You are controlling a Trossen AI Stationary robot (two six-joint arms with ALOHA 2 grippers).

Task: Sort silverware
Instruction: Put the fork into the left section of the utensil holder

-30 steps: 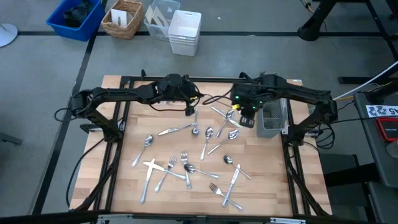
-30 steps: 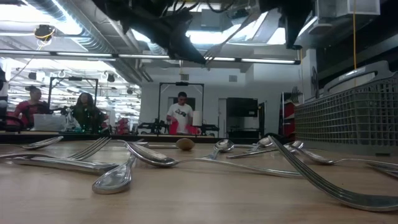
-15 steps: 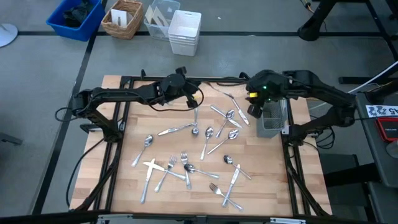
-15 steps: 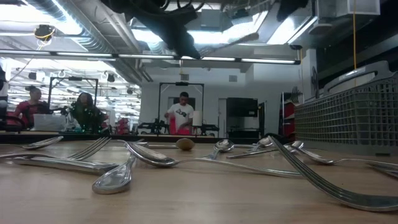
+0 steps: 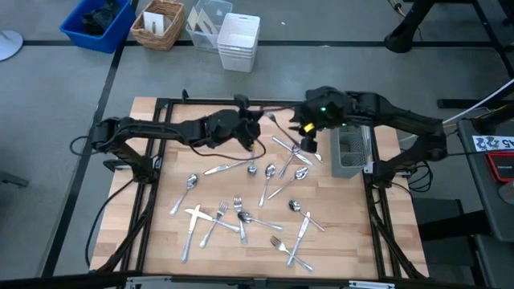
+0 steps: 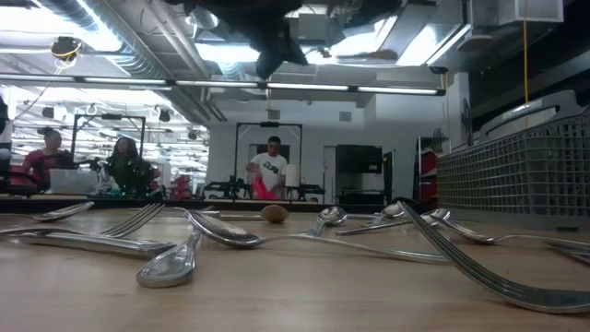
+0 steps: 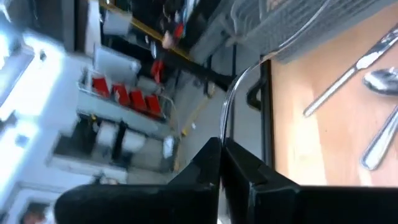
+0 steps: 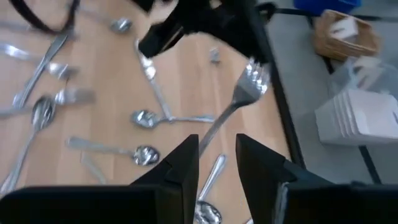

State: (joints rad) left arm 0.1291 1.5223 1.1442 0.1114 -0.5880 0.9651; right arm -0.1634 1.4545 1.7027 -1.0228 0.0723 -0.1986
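Pinching one fork [image 7: 225, 112]: left tool [image 7: 221, 145]

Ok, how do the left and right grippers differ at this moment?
The left gripper is shut, while the right gripper is open, its jaws standing apart. The left gripper pinches a fork and holds it in the air; the right gripper grips nothing and only faces that fork, whose handle points toward the gap between its jaws. Both are dark two-finger grippers raised close together above the wooden table.

Silverware [image 5: 241, 213] lies scattered on the table [image 5: 353, 233], caddy [image 5: 351, 152] at right.
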